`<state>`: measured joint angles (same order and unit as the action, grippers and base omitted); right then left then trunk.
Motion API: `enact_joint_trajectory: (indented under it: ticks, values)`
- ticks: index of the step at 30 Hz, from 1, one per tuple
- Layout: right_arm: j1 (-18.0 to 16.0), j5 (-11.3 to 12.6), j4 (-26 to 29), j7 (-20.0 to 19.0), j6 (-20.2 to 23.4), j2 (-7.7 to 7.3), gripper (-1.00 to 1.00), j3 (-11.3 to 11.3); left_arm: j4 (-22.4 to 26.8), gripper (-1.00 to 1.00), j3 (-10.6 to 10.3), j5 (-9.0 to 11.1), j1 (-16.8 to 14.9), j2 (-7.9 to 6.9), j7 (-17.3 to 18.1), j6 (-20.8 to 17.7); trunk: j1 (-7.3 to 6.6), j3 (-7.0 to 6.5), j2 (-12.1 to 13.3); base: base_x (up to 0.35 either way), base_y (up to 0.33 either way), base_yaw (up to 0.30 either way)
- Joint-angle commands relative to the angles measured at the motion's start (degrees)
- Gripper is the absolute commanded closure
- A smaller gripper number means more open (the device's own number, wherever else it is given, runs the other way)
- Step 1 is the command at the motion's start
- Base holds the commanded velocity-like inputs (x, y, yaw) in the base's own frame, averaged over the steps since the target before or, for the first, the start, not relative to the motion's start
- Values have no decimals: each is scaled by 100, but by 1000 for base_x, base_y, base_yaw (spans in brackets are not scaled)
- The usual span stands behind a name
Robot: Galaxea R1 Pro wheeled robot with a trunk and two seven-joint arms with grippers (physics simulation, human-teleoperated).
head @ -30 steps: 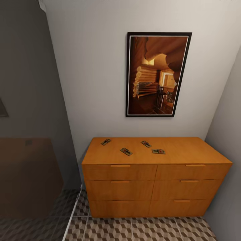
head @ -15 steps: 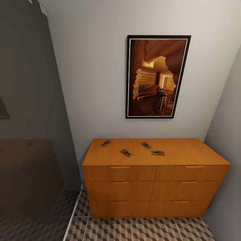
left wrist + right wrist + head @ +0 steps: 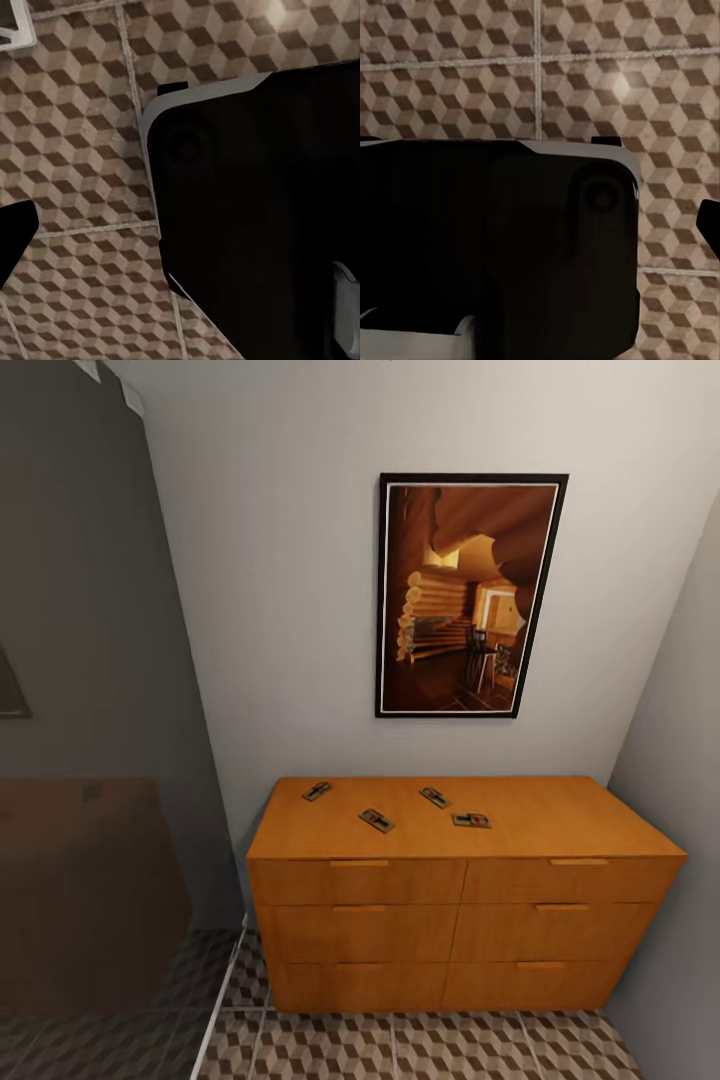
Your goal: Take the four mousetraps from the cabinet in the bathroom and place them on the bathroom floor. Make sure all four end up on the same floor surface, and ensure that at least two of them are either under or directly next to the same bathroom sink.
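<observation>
Compared with a moment ago, the whole head view has slid slightly: the framed picture [image 3: 470,595] and the cabinet [image 3: 460,900] sit a touch lower in the picture, so it is the camera that has moved. The four mousetraps keep their places on the cabinet's flat top.

No brand, label or writing can be read anywhere; the framed picture shows only a warm brown log interior with a chair.

The mousetraps lie spread across the cabinet's top, apart from one another: the leftmost mousetrap [image 3: 317,791] near the back left, a second mousetrap [image 3: 377,820] closer to the front edge, a third mousetrap [image 3: 435,797] toward the middle, and a fourth mousetrap [image 3: 471,820] just to its right and nearer the front. The cabinet stands against the white wall, under the framed picture, on the bathroom floor [image 3: 420,1050] with its cube-patterned tiles. A dim, translucent grey panel [image 3: 90,760] stands at the left.

In both wrist views a dark robot body part [image 3: 262,217] hangs over the patterned tiles. A black tip shows at the edge of each, but I cannot tell how far either tool is open, or whether it holds anything.
</observation>
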<state>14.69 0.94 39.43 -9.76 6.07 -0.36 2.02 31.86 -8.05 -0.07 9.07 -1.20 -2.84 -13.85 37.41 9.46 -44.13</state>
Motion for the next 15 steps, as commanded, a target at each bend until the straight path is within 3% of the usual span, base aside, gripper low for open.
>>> enact_joint_trajectory:
  ticks: [1,8,15]
  values:
    - [4,9,19,-36,42,3,-100,21,23,-100,-39,0,4,-7,-32,-41,-21,-12,35,0,0,0]
    - [-3,11,66,-42,34,-4,-100,24,429,-100,-37,5,4,6,-207,-113,-174,-138,316,0,0,0]
    - [-22,11,120,-62,22,-10,-100,26,1010,-100,-24,12,13,2,-267,-438,-328,-263,597,0,0,0]
